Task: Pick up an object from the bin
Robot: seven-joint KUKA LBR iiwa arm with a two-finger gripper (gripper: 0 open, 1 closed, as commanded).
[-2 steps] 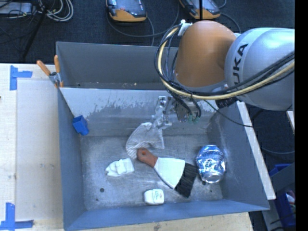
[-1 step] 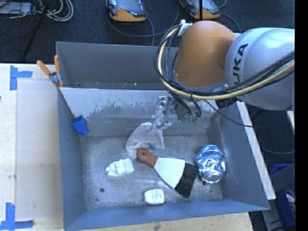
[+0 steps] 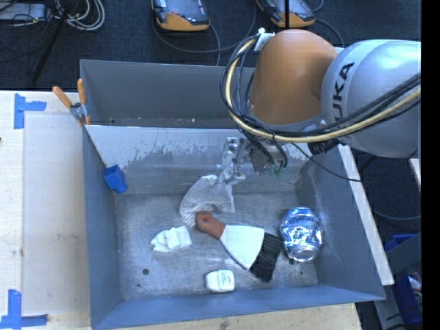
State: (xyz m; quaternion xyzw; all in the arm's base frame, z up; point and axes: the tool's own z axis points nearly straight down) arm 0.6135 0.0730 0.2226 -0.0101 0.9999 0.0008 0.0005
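Gripper (image 3: pixel 232 165) hung near the back wall of the grey bin (image 3: pixel 158 158), centre-right; whether it was spread or shut couldn't be told. Its tip met the upper end of a crumpled off-white cloth (image 3: pixel 205 199), which lay mid-bin w/ long axis running from lower left up-right toward the gripper. Cloth prob. light, soft, floppy; best pinched at a raised fold, it would likely drape & drag. Just below: brush (image 3: pixel 240 245), brown handle touching cloth, bristles pointing lower right. Further out: crushed can (image 3: pixel 300 234) to the right, white wad (image 3: pixel 172 239) to the left, blue block (image 3: pixel 115 179) on left wall.

Crumpled pale grey cloth (image 3: pixel 205 199), bunched, drawn up to a peak at top right, middle of the bin (image 3: pixel 100 212)
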